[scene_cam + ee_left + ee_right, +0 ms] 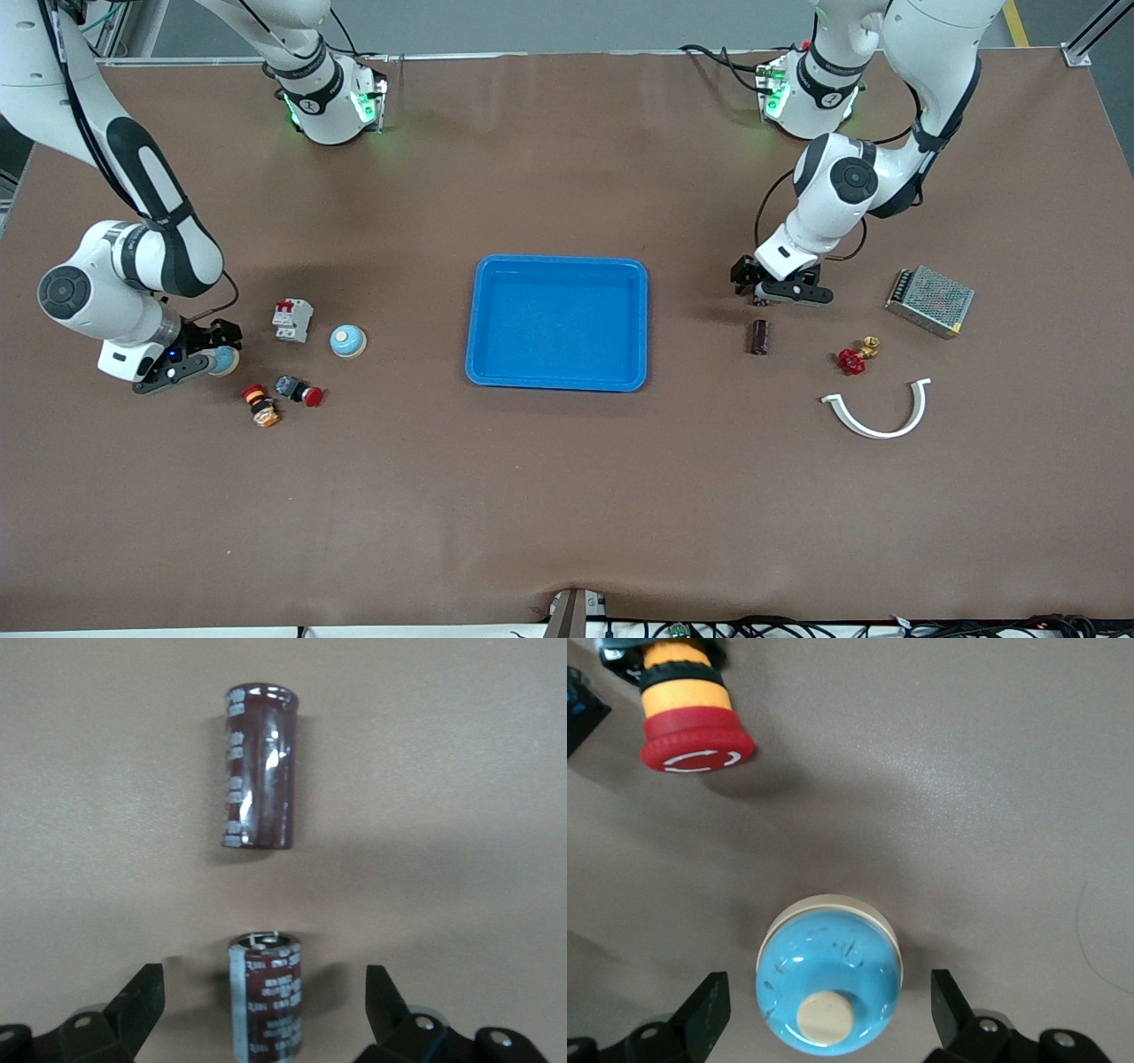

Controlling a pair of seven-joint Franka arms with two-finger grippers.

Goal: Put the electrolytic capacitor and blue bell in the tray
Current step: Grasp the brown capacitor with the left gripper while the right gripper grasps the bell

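Two tools are released, and each has its fingers spread on either side of its target. The left tool [264, 983] straddles an electrolytic capacitor [266, 1001] on the bench [443, 815]; a second capacitor [259, 766] lies near it. The right tool [828, 988] straddles a blue bell [829, 979]. I would lower each tool, keep it centred and close gently, because the capacitor may roll and the bell's dome may slip. The tray [556, 323] lies empty at mid-bench, well apart from both.
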